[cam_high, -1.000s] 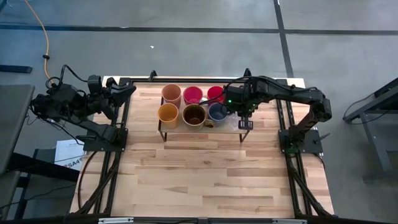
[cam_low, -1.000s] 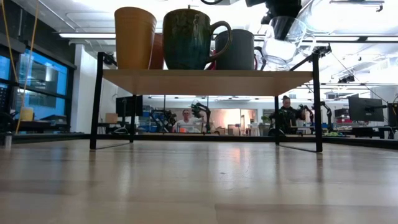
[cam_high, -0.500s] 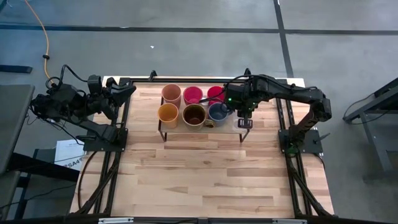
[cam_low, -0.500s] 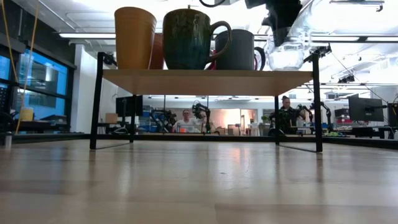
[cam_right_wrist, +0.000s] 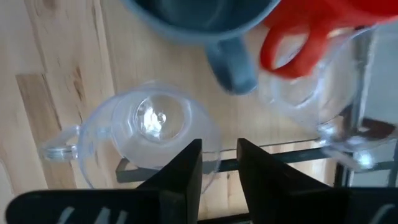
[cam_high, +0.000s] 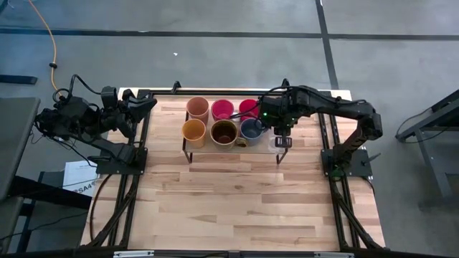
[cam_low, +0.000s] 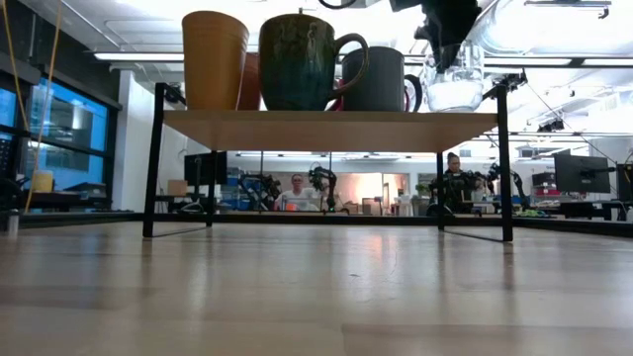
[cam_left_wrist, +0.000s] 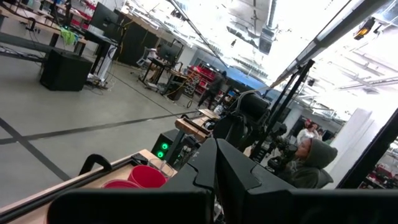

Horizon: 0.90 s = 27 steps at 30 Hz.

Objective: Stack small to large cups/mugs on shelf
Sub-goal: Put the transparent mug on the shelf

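Note:
The shelf [cam_low: 316, 130] carries a peach tumbler [cam_high: 198, 107], a pink cup [cam_high: 222, 109], a red cup [cam_high: 249, 107], an orange-yellow cup [cam_high: 193, 132], a dark-brown mug [cam_high: 224, 132] and a grey-blue mug [cam_high: 251, 129]. At its right end a clear glass cup [cam_right_wrist: 149, 134] stands upright on its base [cam_low: 453, 104]. A second clear cup [cam_right_wrist: 308, 93] stands beside it. My right gripper [cam_right_wrist: 219, 165] points down over the first glass, open, one finger above its inside and one outside its rim. My left gripper [cam_left_wrist: 216, 180] is shut, parked at the table's far left.
The shelf's black frame rail [cam_right_wrist: 280, 158] runs just under my right gripper. The grey-blue mug's handle [cam_right_wrist: 230, 65] and a red handle [cam_right_wrist: 292, 43] lie close to the glasses. Bare tabletop [cam_high: 237, 201] stretches toward the near edge. People sit in the room beyond.
The clear glass cup hung tilted just above the shelf's right end under my right gripper. It has come down onto the plank and now stands upright there. My right gripper has stayed above it.

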Motion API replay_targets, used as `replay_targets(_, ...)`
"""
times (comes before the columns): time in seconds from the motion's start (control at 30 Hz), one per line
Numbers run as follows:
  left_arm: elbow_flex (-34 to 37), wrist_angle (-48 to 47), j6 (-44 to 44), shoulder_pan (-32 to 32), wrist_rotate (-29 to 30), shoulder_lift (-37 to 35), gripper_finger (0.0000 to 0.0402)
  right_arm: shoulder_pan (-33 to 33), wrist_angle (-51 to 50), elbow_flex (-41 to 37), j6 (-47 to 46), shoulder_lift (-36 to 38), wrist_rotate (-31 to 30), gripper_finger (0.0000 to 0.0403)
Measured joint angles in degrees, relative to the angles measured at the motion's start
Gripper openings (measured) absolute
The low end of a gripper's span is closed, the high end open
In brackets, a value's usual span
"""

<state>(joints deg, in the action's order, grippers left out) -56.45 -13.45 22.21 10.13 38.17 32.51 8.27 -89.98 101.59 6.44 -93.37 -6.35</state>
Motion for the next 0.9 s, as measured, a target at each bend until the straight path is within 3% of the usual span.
replay_targets(0.17, 0.00, 0.00, -0.03, 0.00, 0.00, -0.02, 0.0000, -0.49, 0.88, 4.88, -1.02, 1.52, -1.06, 0.0092)
replay_targets(0.33, 0.00, -0.02, 0.10, 0.00, 0.00, -0.02, 0.0000, -2.90, 6.85, 7.55, -7.63, 5.13, 3.42, 0.0086)
replay_targets(0.53, 0.00, 0.00, -0.28, 0.00, 0.00, -0.02, 0.0000, -11.66, 21.57, -4.60, -21.33, 10.63, 3.56, 0.0010)
replay_targets(0.7, 0.00, 0.00, -0.36, 0.00, 0.00, -0.02, 0.0000, -18.85, 29.57, -15.81, -37.73, 12.58, -0.51, 0.0004)
replay_targets(0.9, 0.00, 0.01, -0.49, 0.00, -0.01, -0.02, 0.0000, -25.20, 28.75, -20.01, -53.80, 12.12, -8.52, 0.0001)
